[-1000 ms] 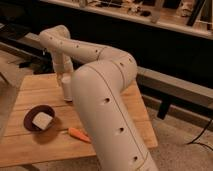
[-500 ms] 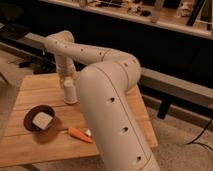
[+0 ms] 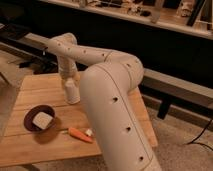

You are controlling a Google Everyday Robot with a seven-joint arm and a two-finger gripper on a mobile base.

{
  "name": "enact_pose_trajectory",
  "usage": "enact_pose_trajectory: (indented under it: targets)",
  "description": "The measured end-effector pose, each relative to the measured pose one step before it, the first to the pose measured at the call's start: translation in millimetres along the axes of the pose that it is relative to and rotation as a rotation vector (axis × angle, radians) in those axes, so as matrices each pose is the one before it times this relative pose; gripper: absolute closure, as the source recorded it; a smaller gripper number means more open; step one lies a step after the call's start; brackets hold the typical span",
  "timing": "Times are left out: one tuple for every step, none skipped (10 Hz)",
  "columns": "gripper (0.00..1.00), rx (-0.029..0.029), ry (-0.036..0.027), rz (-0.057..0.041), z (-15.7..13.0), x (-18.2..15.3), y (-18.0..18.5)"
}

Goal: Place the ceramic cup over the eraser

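Note:
The ceramic cup [image 3: 71, 92] is a plain white tapered cup. It stands on the wooden table [image 3: 30, 90] at the back, slightly left of the table's middle. My gripper [image 3: 69, 78] hangs straight down from the wrist and sits right at the cup's top, touching or nearly touching it. The big white forearm [image 3: 110, 95] fills the middle of the view and hides the table behind it. A small white piece, likely the eraser, lies on the table by the carrot-like piece, at the edge of the forearm.
A dark bowl [image 3: 31, 116] holding a pale beige block [image 3: 42, 120] sits at the table's front left. An orange carrot-like piece [image 3: 79, 134] lies in front of the arm. A dark counter [image 3: 165, 30] runs behind the table.
The arm has shifted a little to the right in the view and the wrist has come lower onto the cup. The cup has moved a little to the right and down in the view.

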Motion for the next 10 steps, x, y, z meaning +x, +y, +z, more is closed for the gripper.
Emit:
enact_pose_trajectory:
  targets:
    - [0.72,0.00225,-0.00813,-0.01102,0.29,-0.33,-0.07]
    - [0.65,0.00027,-0.00205,-0.00303,0.03,0.42,0.00]
    - [0.53,-0.00006,-0.00052,-0.00297,0.17,1.21,-0.01]
    - [0.45,0.00013,0.00137,-0.00088,0.29,1.11,-0.19]
    - [0.33,0.00002,0.00238,-0.00034,0.22,1.61,-0.50]
    - [0.25,-0.00012,0.00155,0.00003,-0.11,1.04,-0.41]
    - [0.21,0.00038,0.00016,0.00019,-0.45,0.51,-0.50]
    - [0.20,-0.00043,-0.00101,0.00000,-0.95,0.24,-0.14]
    - [0.20,0.00087,-0.00125,-0.00046,-0.95,0.06,-0.43]
    - [0.20,0.00139,-0.00132,-0.00122,-1.03,0.00,-0.63]
